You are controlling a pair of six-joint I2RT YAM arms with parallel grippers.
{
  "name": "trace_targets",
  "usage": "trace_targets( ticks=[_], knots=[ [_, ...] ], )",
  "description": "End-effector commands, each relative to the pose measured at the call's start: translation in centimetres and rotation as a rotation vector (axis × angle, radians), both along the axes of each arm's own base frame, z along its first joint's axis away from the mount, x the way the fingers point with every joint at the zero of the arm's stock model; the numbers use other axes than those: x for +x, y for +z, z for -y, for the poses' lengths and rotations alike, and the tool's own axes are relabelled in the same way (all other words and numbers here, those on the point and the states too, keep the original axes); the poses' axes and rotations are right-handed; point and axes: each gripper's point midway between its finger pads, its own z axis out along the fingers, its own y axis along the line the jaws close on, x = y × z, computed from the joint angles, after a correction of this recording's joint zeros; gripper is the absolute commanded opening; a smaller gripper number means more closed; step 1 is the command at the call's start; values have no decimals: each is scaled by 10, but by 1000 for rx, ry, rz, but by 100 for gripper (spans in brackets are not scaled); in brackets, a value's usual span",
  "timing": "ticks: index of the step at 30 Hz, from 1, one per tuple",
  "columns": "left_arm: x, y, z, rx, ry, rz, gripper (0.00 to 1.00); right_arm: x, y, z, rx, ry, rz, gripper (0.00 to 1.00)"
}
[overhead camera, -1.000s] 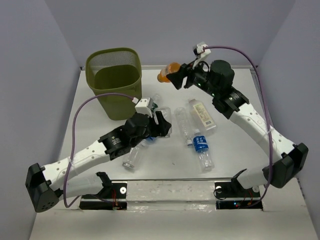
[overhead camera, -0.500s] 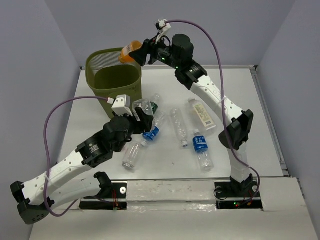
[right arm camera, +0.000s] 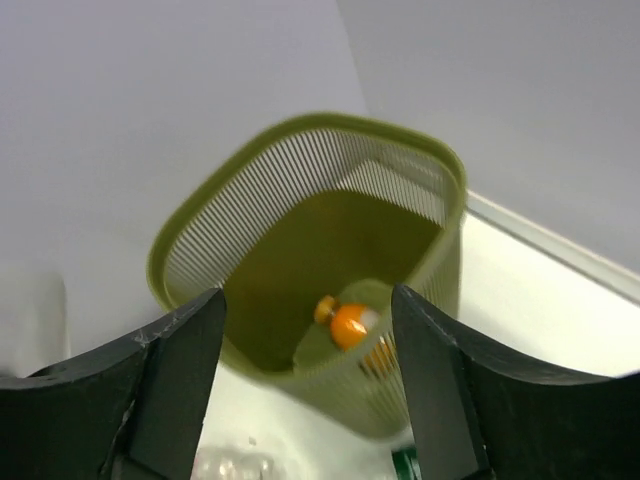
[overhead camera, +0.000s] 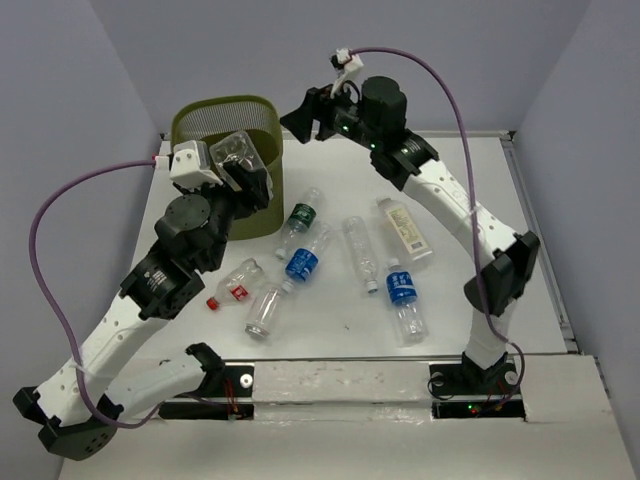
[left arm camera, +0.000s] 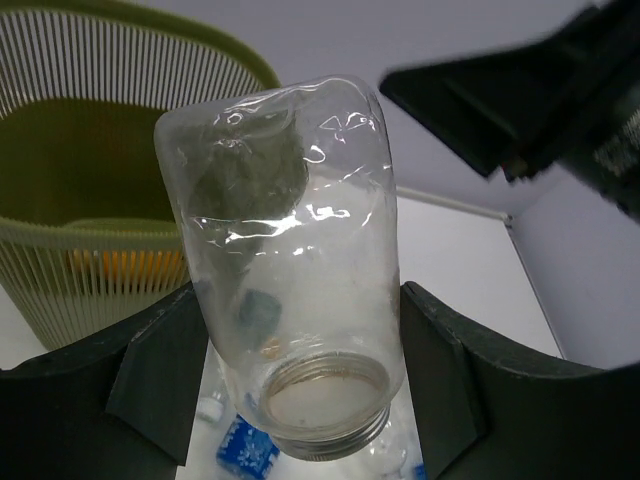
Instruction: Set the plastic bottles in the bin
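**Two robot arms at a green bin, one bottle held up**

The left hand (left arm camera: 300, 365) is gripping a clear bottle (left arm camera: 285, 250) by its sides. The bottle's uncapped mouth is facing the wrist camera. The hand is holding it up just beside the near rim of the olive-green mesh bin (overhead camera: 198, 110). The right hand (overhead camera: 300, 115) is hanging above the bin's right side, its fingers spread apart with nothing between them. An orange bottle (right arm camera: 350, 325) is lying at the bottom of the bin. Seven more bottles (overhead camera: 303, 262), some with green, blue, red or white labels, are lying on the white bench (overhead camera: 330, 335), to the right of the bin and nearer the arms' bases.
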Motion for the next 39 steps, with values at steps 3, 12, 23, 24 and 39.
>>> trace_targets(
  ticks=[3, 12, 23, 24, 39],
  knots=[
    [39, 69, -18, 14, 74, 141, 52, -22, 7, 74, 30, -190, 36, 64],
    [146, 53, -75, 84, 290, 33, 57, -88, -113, 132, -114, -240, -117, 86],
    [143, 19, -48, 64, 97, -35, 99, -96, -241, 183, -390, -454, -393, 83],
    [132, 15, -30, 62, 0, -42, 99, -97, -254, 185, -410, -462, -415, 82],
    [-19, -196, 65, 161, -399, -406, 99, -68, -326, 168, -579, -466, -532, 84]
  ],
)
